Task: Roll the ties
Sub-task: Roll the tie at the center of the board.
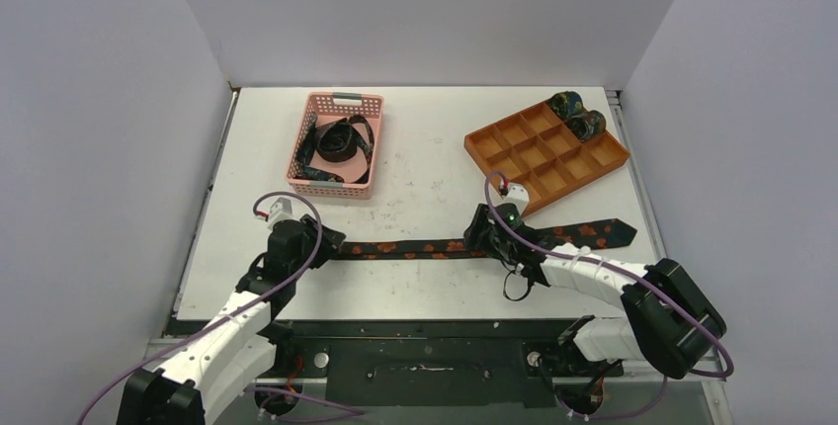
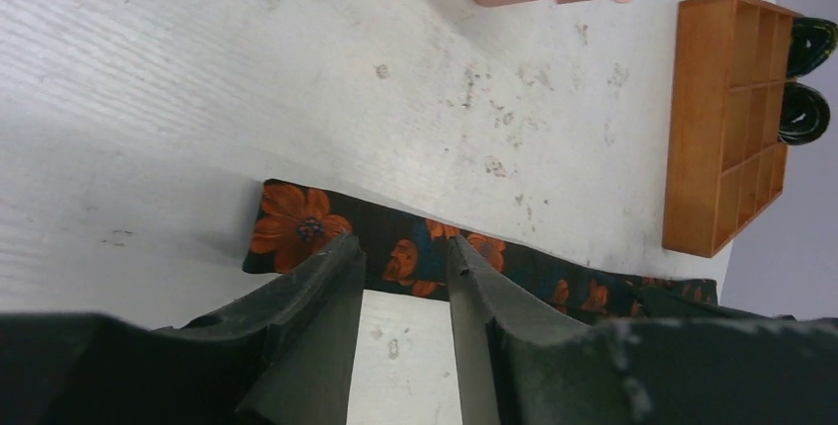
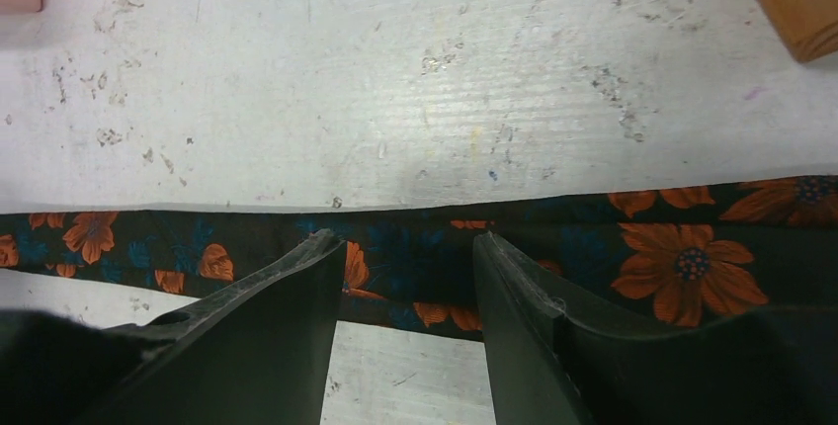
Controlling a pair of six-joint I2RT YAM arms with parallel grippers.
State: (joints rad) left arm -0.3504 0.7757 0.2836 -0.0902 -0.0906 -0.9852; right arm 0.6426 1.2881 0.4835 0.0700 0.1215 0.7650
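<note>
A long dark tie (image 1: 415, 247) with orange flowers lies flat across the table's front, narrow end to the left and wide end (image 1: 603, 232) to the right. My left gripper (image 1: 332, 244) is at the narrow end. In the left wrist view the left gripper (image 2: 400, 252) has its jaws apart, with the tips resting over the tie (image 2: 296, 227) close to its end. My right gripper (image 1: 482, 237) is at the tie's middle. The right gripper (image 3: 410, 242) is also open, its tips over the fabric (image 3: 593, 237). Nothing is pinched.
A pink mesh basket (image 1: 326, 186) at the back left holds another loose tie (image 1: 341, 143). An orange compartment tray (image 1: 494, 143) stands at the back right with two rolled ties (image 1: 576, 114) in its far corner cells. The tray's near corner is close to the right wrist.
</note>
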